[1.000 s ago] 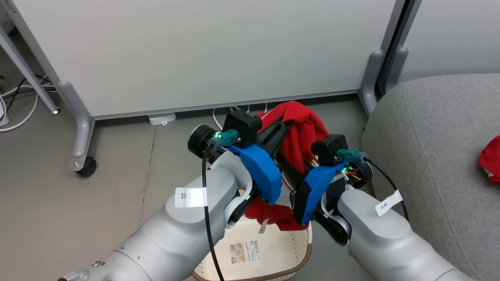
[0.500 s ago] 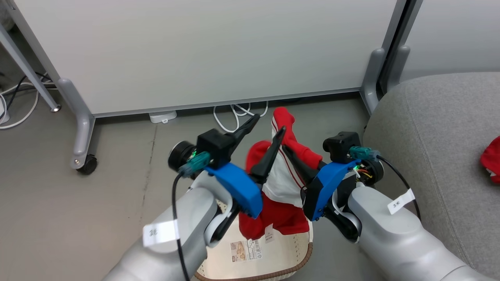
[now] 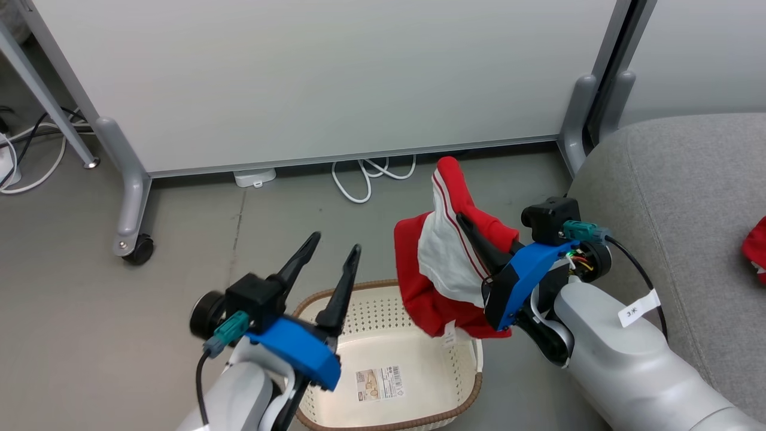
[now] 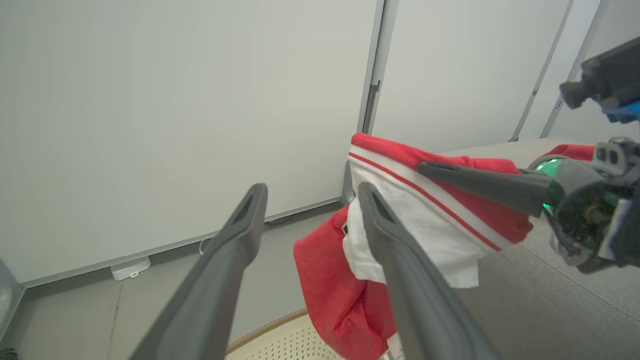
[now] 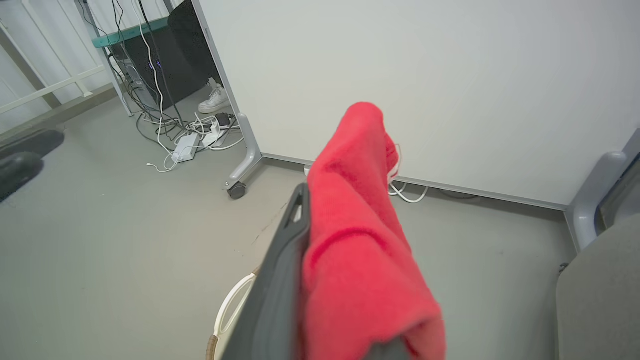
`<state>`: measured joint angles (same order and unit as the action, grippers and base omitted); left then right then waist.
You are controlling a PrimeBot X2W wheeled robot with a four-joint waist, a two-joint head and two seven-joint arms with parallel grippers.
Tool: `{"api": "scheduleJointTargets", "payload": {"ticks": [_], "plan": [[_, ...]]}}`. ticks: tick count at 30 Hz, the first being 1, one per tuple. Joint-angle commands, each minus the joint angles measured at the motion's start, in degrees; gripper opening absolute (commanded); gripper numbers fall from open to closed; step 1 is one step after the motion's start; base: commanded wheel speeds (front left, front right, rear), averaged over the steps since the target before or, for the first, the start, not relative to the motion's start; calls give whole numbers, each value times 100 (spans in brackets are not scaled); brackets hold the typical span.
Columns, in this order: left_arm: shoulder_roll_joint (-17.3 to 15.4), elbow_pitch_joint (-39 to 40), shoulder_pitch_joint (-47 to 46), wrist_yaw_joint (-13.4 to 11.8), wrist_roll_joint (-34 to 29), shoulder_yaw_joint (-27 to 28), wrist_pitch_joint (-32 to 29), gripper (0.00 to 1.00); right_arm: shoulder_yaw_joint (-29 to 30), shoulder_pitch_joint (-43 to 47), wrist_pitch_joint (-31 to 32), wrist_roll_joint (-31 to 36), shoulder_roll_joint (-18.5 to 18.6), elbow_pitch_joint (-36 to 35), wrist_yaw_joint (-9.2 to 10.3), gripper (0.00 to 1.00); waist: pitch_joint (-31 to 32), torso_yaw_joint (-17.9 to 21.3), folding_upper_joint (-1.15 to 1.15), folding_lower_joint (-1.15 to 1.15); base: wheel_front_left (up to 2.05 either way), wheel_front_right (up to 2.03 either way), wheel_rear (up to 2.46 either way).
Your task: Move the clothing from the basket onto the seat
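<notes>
Compared with half a second ago, the left gripper (image 3: 335, 242) has withdrawn from the striped garment (image 3: 446, 257) and now stands over the left rim of the basket (image 3: 473, 389), fingers spread and empty. The right gripper (image 3: 464, 222) alone carries the garment, its fingers clenched on the fabric above the basket's right side; the hem hangs just over the right rim. More of the basket floor is uncovered. Count: two garments, one basket, one seat (image 3: 676, 191), two grippers. The second garment (image 3: 755, 248) lies on the seat, well to the right of the basket. The left wrist view shows the separated left fingers (image 4: 250, 225) with the striped garment (image 4: 425, 235) beyond them, white lining facing the camera, and one right finger (image 4: 475, 182) crossing it above the basket rim (image 4: 270, 332). The right wrist view adds the plain red outer face of the garment (image 5: 360, 240) draped along one finger (image 5: 280, 280), a white basket handle (image 5: 227, 305) below, and cables (image 5: 190, 135) and a white shoe (image 5: 214, 101) far beyond the basket.
</notes>
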<state>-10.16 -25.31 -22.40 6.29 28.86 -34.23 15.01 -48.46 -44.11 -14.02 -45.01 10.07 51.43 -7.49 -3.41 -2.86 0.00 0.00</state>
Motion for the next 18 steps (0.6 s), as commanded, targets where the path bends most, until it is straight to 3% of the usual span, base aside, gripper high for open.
{"api": "scheduleJointTargets", "payload": {"ticks": [1,11,18], "plan": [[-45,65,224,41,-128,182,26,100,33,79,-47,30,21,-2,-1,0,0,17,0,0,0,0,0],[28,275,1090,96,-514,1074,26,100,73,201,-80,99,72,-3,-1,0,28,64,0,0,0,0,0],[77,373,1244,122,-733,1321,26,100,120,254,-89,106,85,-10,-1,0,52,72,0,0,0,0,0]]}}
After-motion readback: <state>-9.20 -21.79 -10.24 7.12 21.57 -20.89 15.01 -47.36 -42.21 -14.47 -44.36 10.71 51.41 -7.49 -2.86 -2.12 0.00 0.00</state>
